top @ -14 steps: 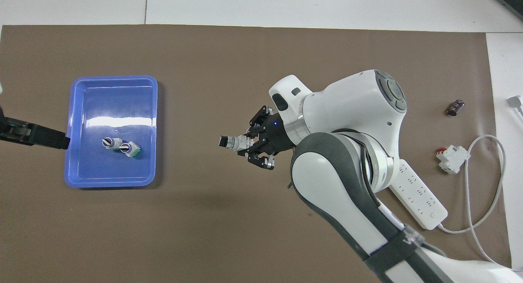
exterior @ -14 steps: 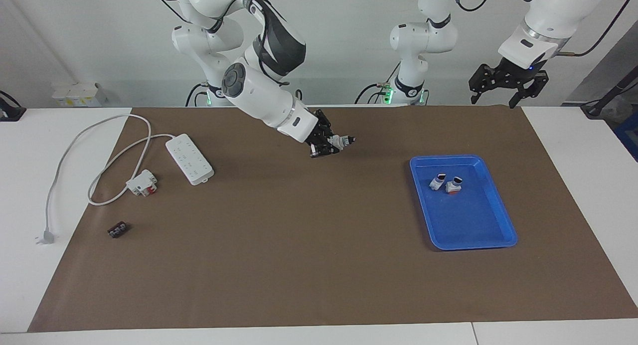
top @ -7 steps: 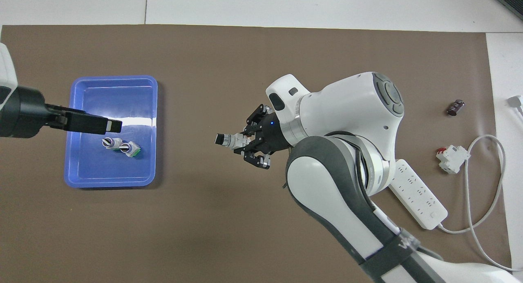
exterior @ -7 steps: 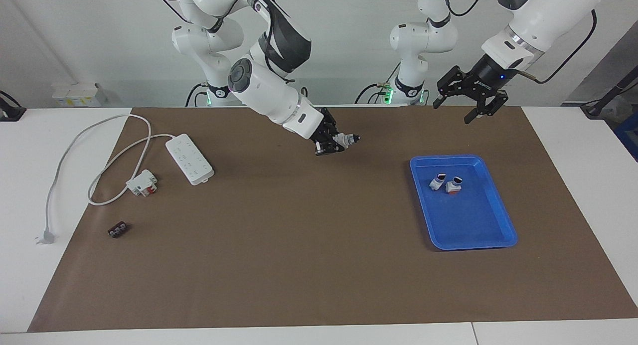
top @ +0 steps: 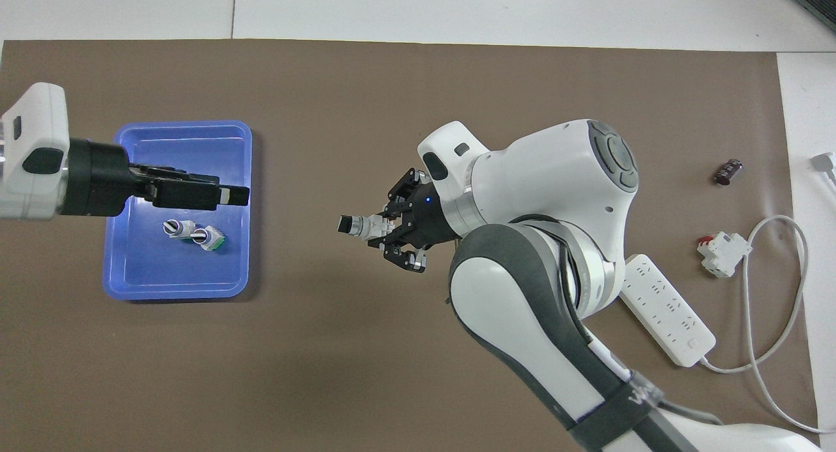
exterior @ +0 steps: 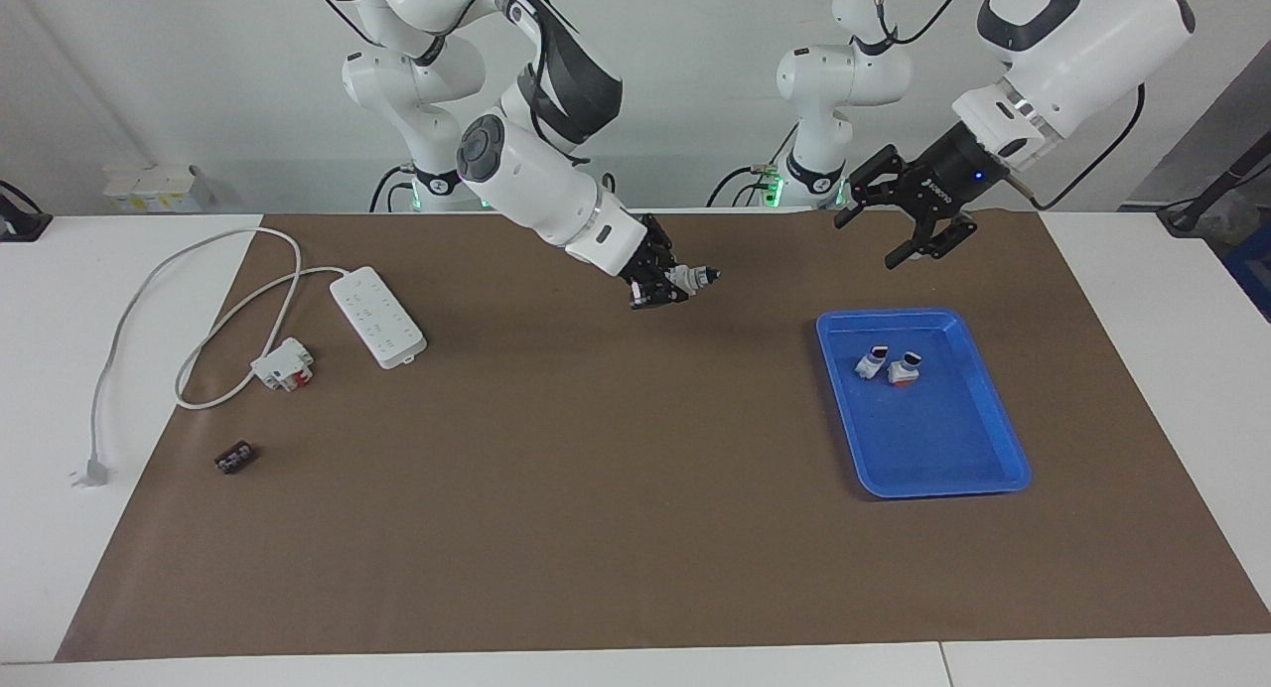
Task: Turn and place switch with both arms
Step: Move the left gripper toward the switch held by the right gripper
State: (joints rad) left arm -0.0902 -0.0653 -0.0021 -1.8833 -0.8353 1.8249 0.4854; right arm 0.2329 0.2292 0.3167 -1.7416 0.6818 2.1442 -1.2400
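Meanwhile I've swung my left gripper point(exterior: 906, 228) in over the blue tray point(exterior: 993, 399), fingers spread, toward the switch point(exterior: 693, 276) my right gripper point(exterior: 667, 286) keeps clamped above mid-mat, so I judge a handover is close.

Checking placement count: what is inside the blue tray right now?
Two small switches lie side by side in the blue tray, at its end nearer the robots. In the overhead view the left tool covers part of the tray floor.
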